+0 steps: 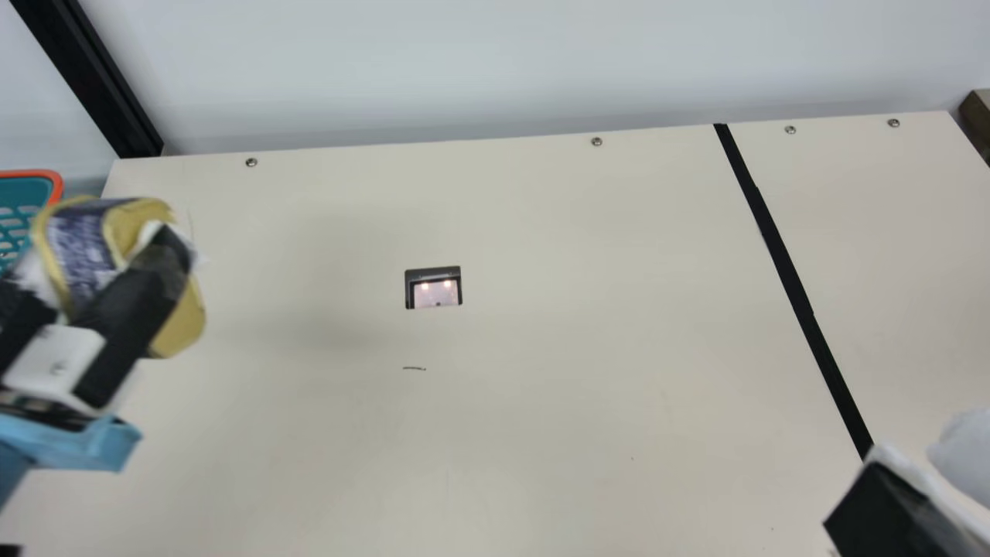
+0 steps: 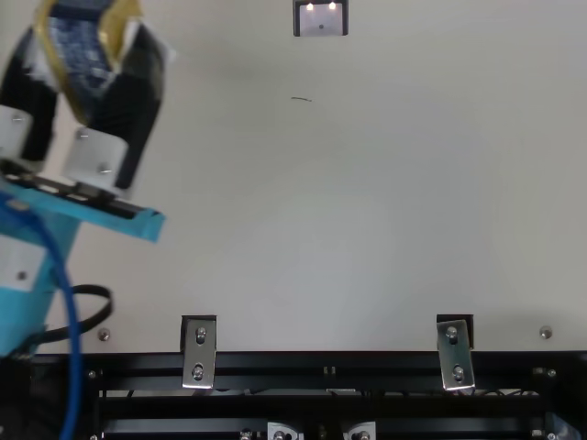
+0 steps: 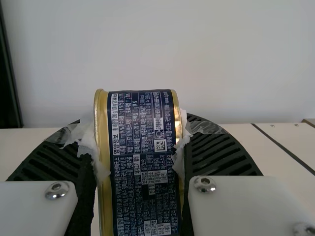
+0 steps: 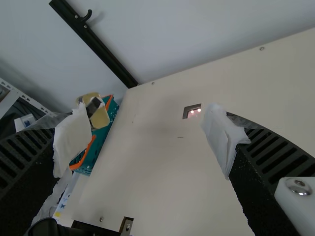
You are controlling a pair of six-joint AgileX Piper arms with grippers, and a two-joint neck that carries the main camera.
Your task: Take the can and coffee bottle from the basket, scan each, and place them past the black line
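Left claw [image 3: 137,137], closed around navy-and-gold metal can [image 3: 147,201]: carry to black-framed, lit scanner window [image 1: 435,294]; turn printed code [image 3: 160,145] downward.

Can [image 3: 142,162]: metal, rims glossy. Basket [image 1: 37,172]: perforated plastic. Surface [image 1: 541,348]: smooth, matt; screws [image 1: 596,141] shiny metal. Left hand [image 2: 90,55]: ribbed, matt fingers.
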